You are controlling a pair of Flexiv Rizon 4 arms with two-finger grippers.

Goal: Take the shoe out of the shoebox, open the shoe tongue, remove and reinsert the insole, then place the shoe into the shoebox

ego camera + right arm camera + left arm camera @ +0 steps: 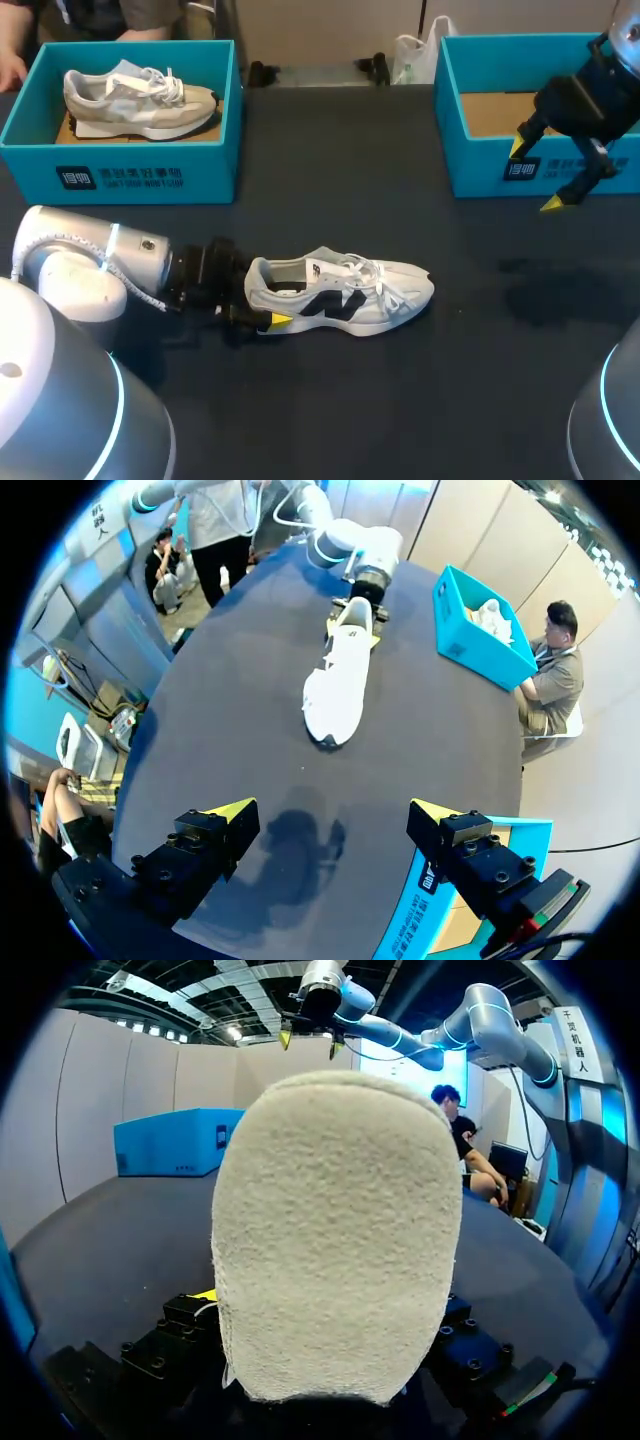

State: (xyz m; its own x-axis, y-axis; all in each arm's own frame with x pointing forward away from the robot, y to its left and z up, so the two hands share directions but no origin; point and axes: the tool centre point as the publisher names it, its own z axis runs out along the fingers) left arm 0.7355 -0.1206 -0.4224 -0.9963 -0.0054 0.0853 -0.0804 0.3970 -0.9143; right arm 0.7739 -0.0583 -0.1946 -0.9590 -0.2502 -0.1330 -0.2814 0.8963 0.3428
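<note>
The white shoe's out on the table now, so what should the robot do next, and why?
Probably bring the right gripper across to the tongue of the white shoe. The left gripper grips the heel, steadying it, while the right one hangs open over the right-hand box, far from the shoe.

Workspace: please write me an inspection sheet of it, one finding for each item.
surface: dark table, no spill seen.
job's things: white shoe upright mid-table; left shoebox holds a beige shoe; right shoebox, contents partly hidden.
clutter: nothing seen.
grippers: left gripper shut on the white shoe's heel; right gripper open above the right shoebox's front wall.
cables: white cable along the left arm.
surroundings: a hand beside the left shoebox.
</note>
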